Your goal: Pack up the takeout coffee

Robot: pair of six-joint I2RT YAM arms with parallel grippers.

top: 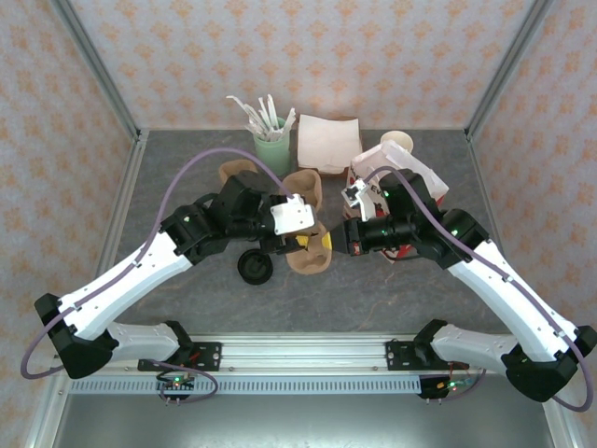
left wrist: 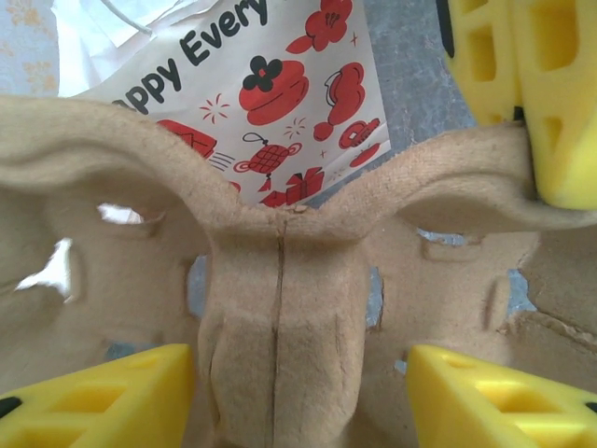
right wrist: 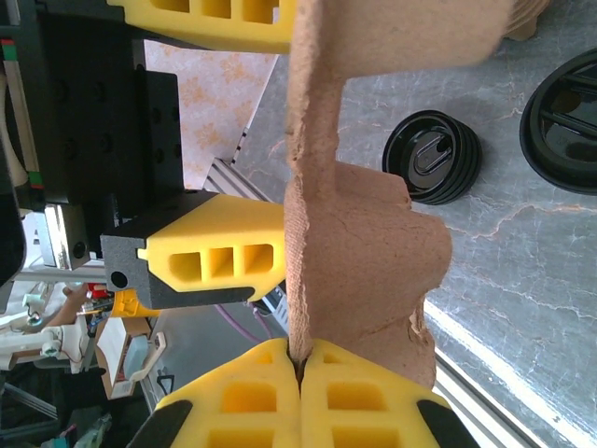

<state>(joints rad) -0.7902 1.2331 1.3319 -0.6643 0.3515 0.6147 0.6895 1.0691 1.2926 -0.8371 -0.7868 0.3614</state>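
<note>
Nothing packed yet: takeout coffee (top: 254, 268) stands on the table (top: 373, 294), outside the red-and-white bag (left wrist: 280, 103), while right gripper (right wrist: 298, 355) pinches the cup carrier (right wrist: 364, 243) rim and left gripper (left wrist: 300, 369) straddles its centre post, fingers wide

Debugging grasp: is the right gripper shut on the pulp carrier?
Shut: the right gripper has its fingers meeting, pinching the pulp carrier edge in the right wrist view.

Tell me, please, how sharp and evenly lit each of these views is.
Top view: soft, even light, sharp throughout, only faint shadows on the table. Left wrist: the cardboard carrier looms close and slightly soft, the bag behind reads clearly. Right wrist: the carrier's fibres and the table's veining are crisp.
</note>
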